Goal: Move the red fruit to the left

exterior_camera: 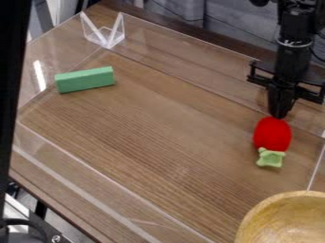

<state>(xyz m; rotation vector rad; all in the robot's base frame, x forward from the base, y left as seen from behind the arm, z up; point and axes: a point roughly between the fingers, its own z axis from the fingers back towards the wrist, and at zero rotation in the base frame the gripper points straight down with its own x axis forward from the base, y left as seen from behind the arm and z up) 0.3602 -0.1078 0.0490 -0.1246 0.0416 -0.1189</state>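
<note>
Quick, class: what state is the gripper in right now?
Gripper: shut, fingers together just above the red fruit; it is not grasped.

The counter is showing a mid-brown wood grain with fine, darker streaks running along it. The red fruit is showing matte red, with a pale green leafy cap at its lower end. The block at the left is presenting a flat, even green. The pincer and the arm above it are appearing black throughout. The clear walls around the counter are reading as colourless with whitish edges. The bowl at the lower right is showing a pale tan, woody tone.
</note>
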